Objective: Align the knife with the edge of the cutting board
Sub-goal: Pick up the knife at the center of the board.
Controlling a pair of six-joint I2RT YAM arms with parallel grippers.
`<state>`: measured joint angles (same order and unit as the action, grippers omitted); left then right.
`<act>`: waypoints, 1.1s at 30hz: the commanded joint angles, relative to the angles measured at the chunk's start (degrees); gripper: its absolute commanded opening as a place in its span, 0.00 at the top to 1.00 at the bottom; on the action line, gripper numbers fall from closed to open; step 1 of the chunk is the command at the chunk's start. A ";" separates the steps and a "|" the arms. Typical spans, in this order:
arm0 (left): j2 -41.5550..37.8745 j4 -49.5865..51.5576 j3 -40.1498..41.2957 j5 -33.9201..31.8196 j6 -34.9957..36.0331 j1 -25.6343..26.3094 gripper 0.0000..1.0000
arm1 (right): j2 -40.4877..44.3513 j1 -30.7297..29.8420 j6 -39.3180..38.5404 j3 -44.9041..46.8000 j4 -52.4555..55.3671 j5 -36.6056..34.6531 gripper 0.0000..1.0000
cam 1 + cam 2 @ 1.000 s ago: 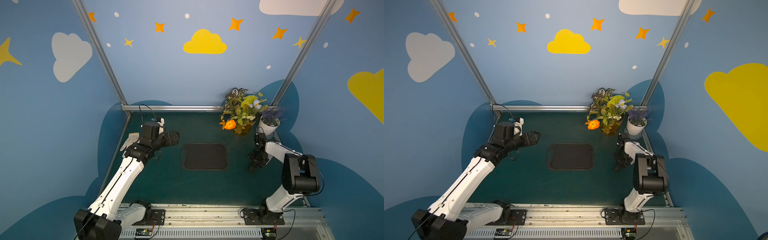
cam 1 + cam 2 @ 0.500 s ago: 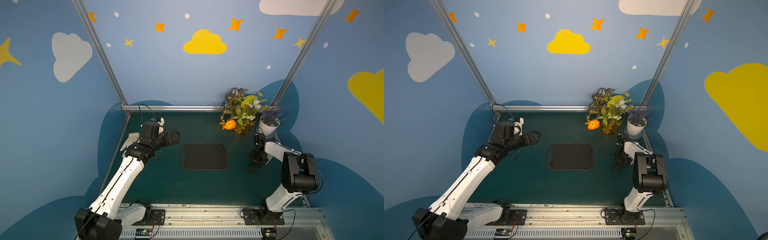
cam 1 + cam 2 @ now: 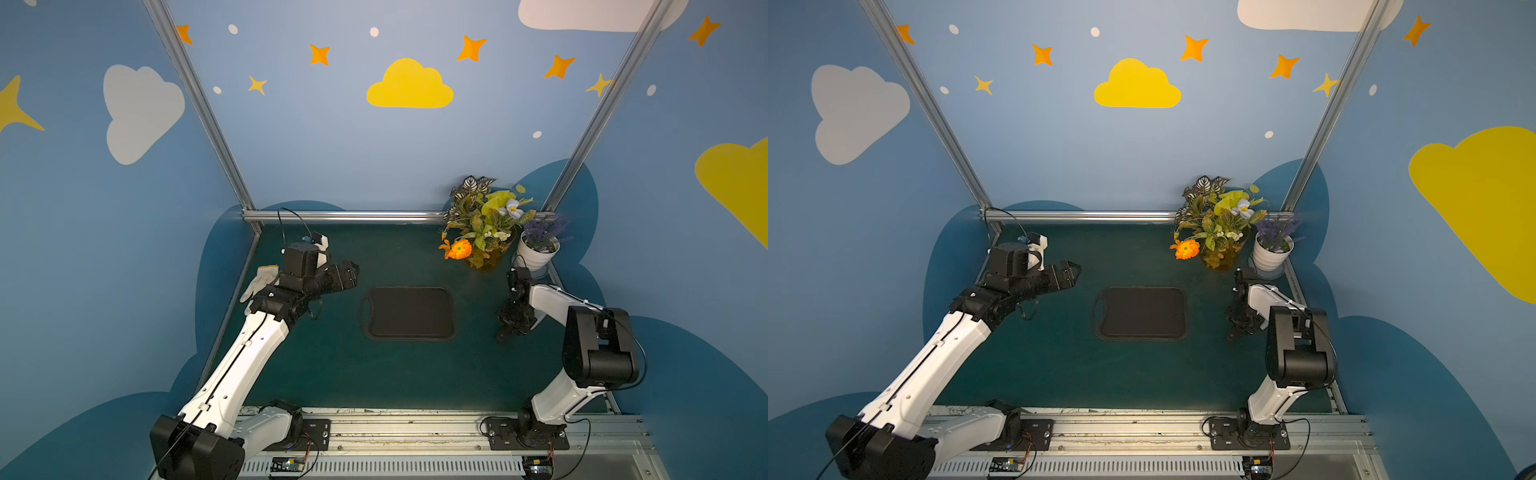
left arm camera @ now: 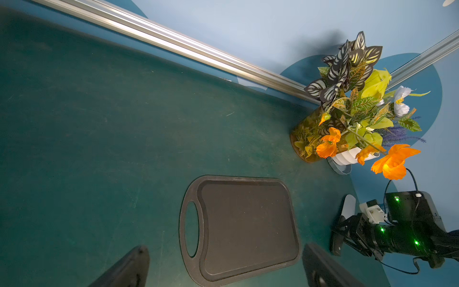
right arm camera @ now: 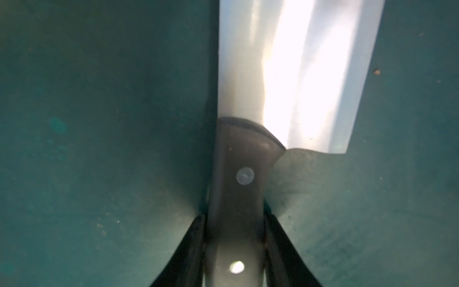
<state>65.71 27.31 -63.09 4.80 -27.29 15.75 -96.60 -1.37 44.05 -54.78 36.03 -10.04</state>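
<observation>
The black cutting board [image 3: 409,313] [image 3: 1142,313] lies flat mid-table, its oval handle hole toward the left arm. The knife lies on the green mat to the board's right, apart from it. In the right wrist view its bright silver blade [image 5: 298,74] and riveted black handle [image 5: 238,174] show. My right gripper [image 5: 234,223] [image 3: 513,322] is shut on the handle, hiding most of the knife in both top views. My left gripper [image 3: 351,274] [image 4: 224,248] hovers open left of the board, holding nothing. The left wrist view shows the board [image 4: 243,228] and a pale part of the blade [image 4: 347,207].
A vase of mixed flowers [image 3: 482,237] and a white pot of lavender [image 3: 538,249] stand at the back right, close behind the right arm. A white glove [image 3: 259,282] lies at the table's left edge. An aluminium rail [image 3: 345,216] runs along the back.
The right gripper's fingers have closed onto the knife handle. The left arm and the board have not moved.
</observation>
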 commanded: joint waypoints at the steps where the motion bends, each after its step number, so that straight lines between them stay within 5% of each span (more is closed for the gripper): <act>1: 0.72 -0.74 0.43 1.12 0.15 -0.38 0.00 | 0.41 -0.69 -1.57 2.55 0.96 -2.05 0.88; 8: 1.16 -0.64 0.34 1.42 0.19 -0.54 0.00 | 5.00 -2.91 -3.15 2.90 2.47 -3.12 1.00; 33: 3.03 -0.36 0.29 1.11 0.52 -0.76 0.00 | 15.59 -16.78 -6.96 7.40 3.93 -6.87 1.00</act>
<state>68.49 27.31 -63.09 5.80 -27.27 15.35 -83.18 -16.40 37.69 -47.42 39.40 -13.61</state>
